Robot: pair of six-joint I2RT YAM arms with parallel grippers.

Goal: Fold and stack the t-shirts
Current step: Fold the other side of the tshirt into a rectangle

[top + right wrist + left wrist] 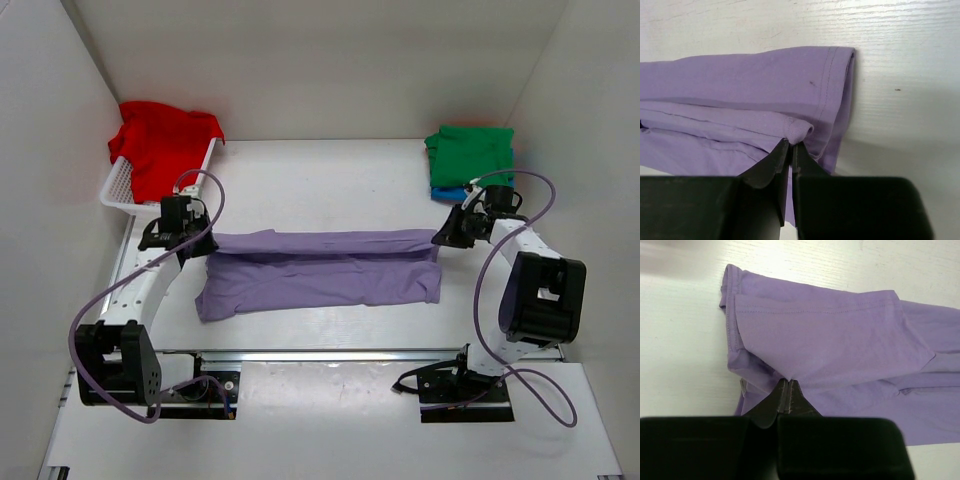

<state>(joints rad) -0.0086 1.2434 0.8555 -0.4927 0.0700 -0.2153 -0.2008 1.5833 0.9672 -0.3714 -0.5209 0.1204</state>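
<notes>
The lavender t-shirt (320,268) lies folded lengthwise across the middle of the table. My left gripper (192,238) is shut on its far left edge; in the left wrist view the closed tips (787,382) pinch the cloth (830,335). My right gripper (443,240) is shut on its far right edge; in the right wrist view the tips (792,144) pinch a rolled hem of the shirt (750,90). The red t-shirt (160,140) lies heaped over the basket. The green t-shirt (470,155) lies folded on top of the blue t-shirt (447,193) at the back right.
The white slotted basket (118,190) stands at the back left against the left wall. White walls close in the table on the left, back and right. A metal rail (330,354) runs along the near edge by the arm bases.
</notes>
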